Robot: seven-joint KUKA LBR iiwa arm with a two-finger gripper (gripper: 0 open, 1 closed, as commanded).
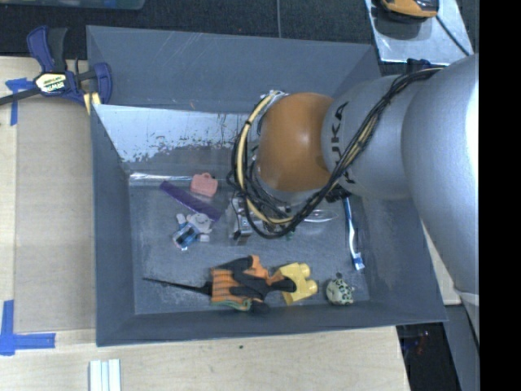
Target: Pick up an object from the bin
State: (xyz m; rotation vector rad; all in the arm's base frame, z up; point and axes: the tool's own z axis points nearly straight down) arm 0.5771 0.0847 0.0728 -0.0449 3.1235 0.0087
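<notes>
Purple strip, flat and narrow, lies on the floor of the grey bin in its upper-left part. Its long axis runs slantwise from upper left to lower right, and the lower-right end points towards the gripper just beside it. A pink piece touches the strip's upper edge, and a small blue and grey item sits just below. Along the near wall lie an orange and black toy, a yellow piece and a speckled round thing. A blue and white toothbrush lies at the right. The arm's orange cover and cables hang over the gripper; whether it is open or closed cannot be told.
</notes>
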